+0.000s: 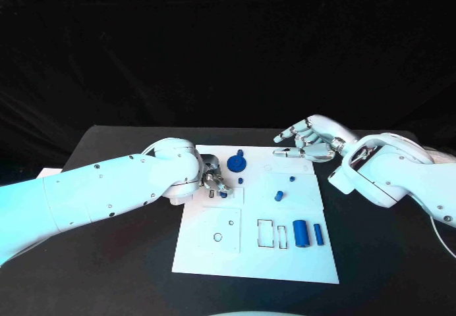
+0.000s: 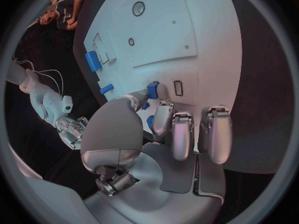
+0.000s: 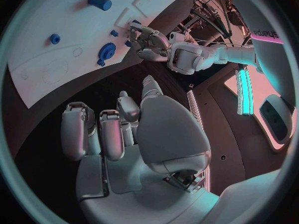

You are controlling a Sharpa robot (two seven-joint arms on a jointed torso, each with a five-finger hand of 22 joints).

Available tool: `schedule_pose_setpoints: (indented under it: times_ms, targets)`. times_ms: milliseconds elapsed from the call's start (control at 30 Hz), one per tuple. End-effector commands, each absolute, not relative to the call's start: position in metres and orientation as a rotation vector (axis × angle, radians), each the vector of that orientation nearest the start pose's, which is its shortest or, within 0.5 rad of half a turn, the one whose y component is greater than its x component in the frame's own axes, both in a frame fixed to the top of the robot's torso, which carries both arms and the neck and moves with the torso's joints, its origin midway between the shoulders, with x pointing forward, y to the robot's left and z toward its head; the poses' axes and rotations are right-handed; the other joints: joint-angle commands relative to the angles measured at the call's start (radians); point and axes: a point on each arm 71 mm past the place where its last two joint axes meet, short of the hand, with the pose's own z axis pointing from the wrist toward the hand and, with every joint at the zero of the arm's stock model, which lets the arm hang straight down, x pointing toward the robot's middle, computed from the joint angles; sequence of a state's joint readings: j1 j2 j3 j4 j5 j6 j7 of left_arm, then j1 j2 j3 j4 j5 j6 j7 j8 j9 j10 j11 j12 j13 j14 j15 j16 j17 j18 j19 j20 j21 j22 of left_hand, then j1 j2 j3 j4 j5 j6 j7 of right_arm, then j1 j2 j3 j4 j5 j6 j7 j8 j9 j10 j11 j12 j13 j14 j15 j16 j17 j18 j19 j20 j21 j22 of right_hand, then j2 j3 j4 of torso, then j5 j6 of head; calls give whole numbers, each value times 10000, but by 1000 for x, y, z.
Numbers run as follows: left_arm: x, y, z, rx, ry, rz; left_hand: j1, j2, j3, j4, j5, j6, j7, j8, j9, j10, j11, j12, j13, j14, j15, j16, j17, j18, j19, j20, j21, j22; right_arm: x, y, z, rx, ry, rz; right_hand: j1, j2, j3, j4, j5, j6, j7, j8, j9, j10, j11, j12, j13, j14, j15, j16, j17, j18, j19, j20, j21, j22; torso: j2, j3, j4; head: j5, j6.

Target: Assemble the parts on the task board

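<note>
The white task board [image 1: 255, 260] lies in the middle of the black bench [image 1: 114, 263], with several blue parts on it. The left hand [image 1: 213, 179] hovers over the board's left edge, and its fingers [image 2: 163, 118] pinch a small blue part [image 2: 152, 89] above the board beside a small rectangular slot [image 2: 178, 87]. The right hand [image 1: 309, 143] hovers above the board's far right corner, holding nothing, its fingers [image 3: 99, 132] loosely curled and apart. A blue gear-shaped part [image 1: 236, 162] lies near the board's far edge between the 2 hands, with a small blue peg [image 1: 241, 180] just nearer than it. A short blue piece [image 1: 279, 195] lies near the board's middle. At the near right, a large blue cylinder [image 1: 301, 233] and a thinner blue bar [image 1: 318, 234] lie side by side, just beside 2 narrow rectangular cut-outs [image 1: 273, 234].
</note>
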State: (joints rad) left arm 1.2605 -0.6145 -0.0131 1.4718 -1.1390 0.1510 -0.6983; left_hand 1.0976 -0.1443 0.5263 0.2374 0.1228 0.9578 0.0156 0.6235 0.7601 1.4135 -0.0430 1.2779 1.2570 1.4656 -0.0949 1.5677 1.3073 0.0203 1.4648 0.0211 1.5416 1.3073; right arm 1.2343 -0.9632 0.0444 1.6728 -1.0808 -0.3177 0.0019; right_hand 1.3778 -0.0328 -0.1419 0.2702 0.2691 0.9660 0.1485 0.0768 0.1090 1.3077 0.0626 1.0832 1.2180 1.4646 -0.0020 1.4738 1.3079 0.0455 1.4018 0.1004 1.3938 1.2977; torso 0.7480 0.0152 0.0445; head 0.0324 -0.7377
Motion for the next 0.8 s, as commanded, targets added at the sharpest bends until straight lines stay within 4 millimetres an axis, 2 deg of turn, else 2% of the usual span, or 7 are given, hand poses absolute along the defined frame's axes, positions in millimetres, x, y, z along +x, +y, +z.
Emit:
schedule_pose_setpoints:
  times_ms: [33, 467, 800]
  targets:
    - [488, 126, -201, -649, 23547, -2654, -175, 15, -136, 44, -43, 66, 23, 76, 11, 22, -51, -24, 17, 1052, -53, 31, 2635, -114, 875, -77, 58, 2319, 469, -212, -125, 1192, 16150, 9630, -8, 99, -64, 5, 62, 87, 4, 11, 16, -45, 7, -65, -20, 700, -85, -58, 1163, 204, -82, -28, -49, -29, -7, -4, 12, -10, -2]
    - [490, 129, -202, -784, 23520, -2584, -726, -23, -1028, 486, -54, 152, -18, 227, 191, 66, -88, 2, 32, 1052, -91, 31, 2635, -139, 930, -119, 120, 2411, 470, -214, -125, 1234, 16100, 9580, -41, 90, -110, 26, 58, 76, 8, 1, 15, -77, 11, -111, -59, 684, -84, -109, 1099, 217, -116, -28, -91, -85, -4, -3, 3, -5, 22]
    - [490, 131, -201, -872, 23465, -2580, -982, 46, -1702, 524, -49, 206, -67, 330, 295, 96, -124, 24, 46, 1052, -120, 31, 2635, -149, 952, -146, 145, 2448, 470, -216, -125, 1260, 16080, 9542, -62, 91, -139, 42, 54, 70, 10, -4, 15, -102, 13, -148, -90, 663, -82, -167, 1023, 234, -163, -28, -144, -160, -1, -10, 2, 3, 22]
